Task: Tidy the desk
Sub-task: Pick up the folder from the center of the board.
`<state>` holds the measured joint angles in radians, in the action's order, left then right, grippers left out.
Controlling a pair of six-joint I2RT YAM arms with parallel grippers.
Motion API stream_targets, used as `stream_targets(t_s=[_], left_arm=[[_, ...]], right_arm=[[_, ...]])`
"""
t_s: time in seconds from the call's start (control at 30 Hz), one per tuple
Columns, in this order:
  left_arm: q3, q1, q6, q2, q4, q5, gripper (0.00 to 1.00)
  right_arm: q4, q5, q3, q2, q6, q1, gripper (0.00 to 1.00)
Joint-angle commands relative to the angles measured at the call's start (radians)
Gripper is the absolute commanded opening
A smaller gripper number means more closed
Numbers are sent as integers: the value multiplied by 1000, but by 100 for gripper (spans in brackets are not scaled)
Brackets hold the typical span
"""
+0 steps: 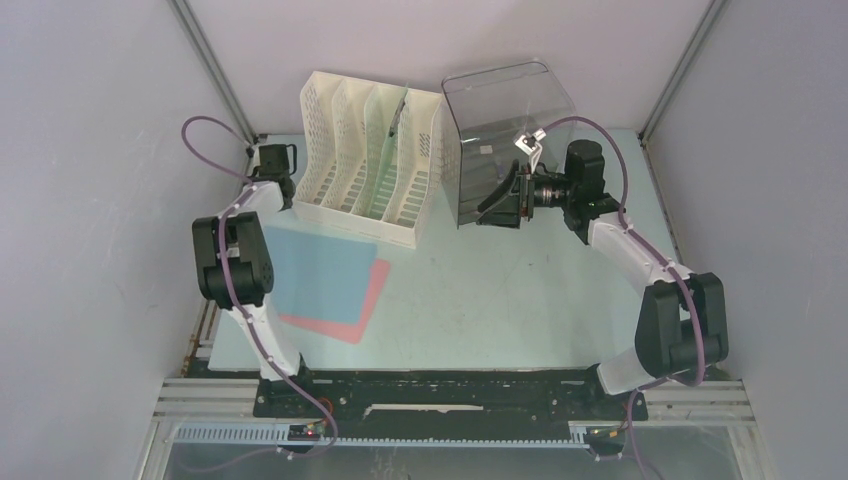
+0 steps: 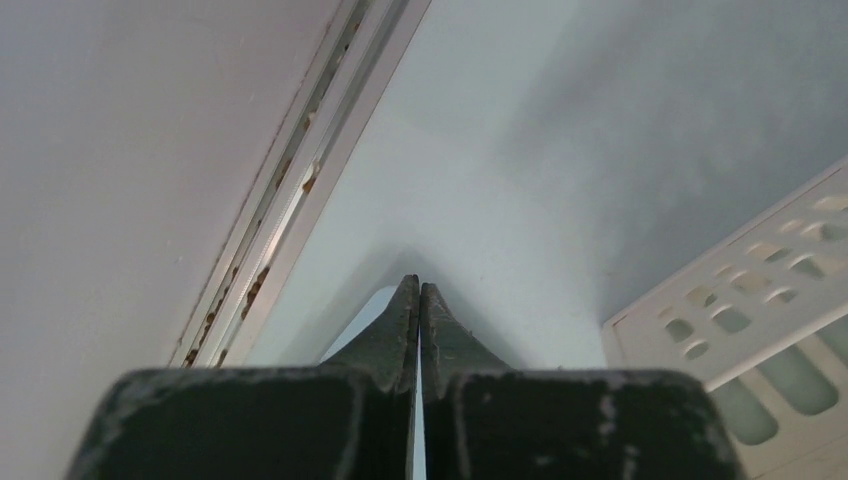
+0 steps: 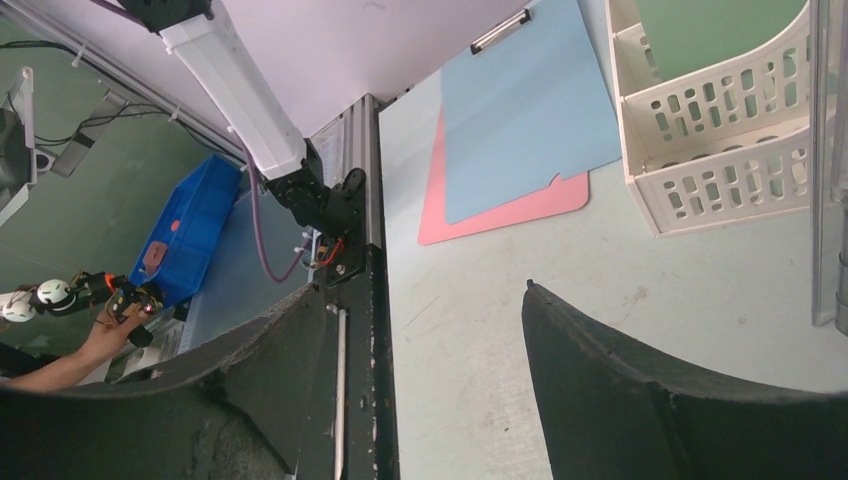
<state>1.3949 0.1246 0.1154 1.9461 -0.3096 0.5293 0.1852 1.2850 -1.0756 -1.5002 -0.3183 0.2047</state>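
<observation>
The pale green tabletop (image 1: 500,300) lies flat under both arms, with grey walls around it. The left pincer (image 1: 272,158) is at the far left corner, low over the tabletop. It is clenched tight with nothing in it, and its two fingertips (image 2: 408,300) press together. Just to its right stands a white file rack (image 1: 370,160) with holes in its sides. A green clipboard (image 1: 388,150) stands up in one of the rack's slots.

The right pincer (image 1: 497,207) is on the far right side. It is released, with its fingers spread wide over bare tabletop, and it holds nothing. It is just beside the near side of a clear smoky box (image 1: 505,115), which stands to the right of the rack.

Near the left arm, a blue clipboard (image 1: 322,268) lies flat on top of a pink board (image 1: 368,305).
</observation>
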Motion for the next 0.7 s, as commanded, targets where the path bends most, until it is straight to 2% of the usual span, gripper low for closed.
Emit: stream_targets(t_s=[0.0, 0.27, 0.47, 0.57, 0.67], left_arm=[[-72, -5, -12, -105, 87, 52, 0], [-113, 10, -11, -138, 52, 55, 0], [-117, 40, -20, -140, 0, -20, 0], [-114, 26, -53, -152, -6, -39, 0], [-108, -19, -88, -193, 7, 28, 0]], right_arm=[[34, 21, -28, 5, -17, -9, 80], [32, 34, -29, 13, -17, -14, 80], [30, 46, -28, 20, -13, -29, 80], [98, 52, -2, 24, -56, -33, 80], [126, 54, 4, 23, -75, -37, 80]])
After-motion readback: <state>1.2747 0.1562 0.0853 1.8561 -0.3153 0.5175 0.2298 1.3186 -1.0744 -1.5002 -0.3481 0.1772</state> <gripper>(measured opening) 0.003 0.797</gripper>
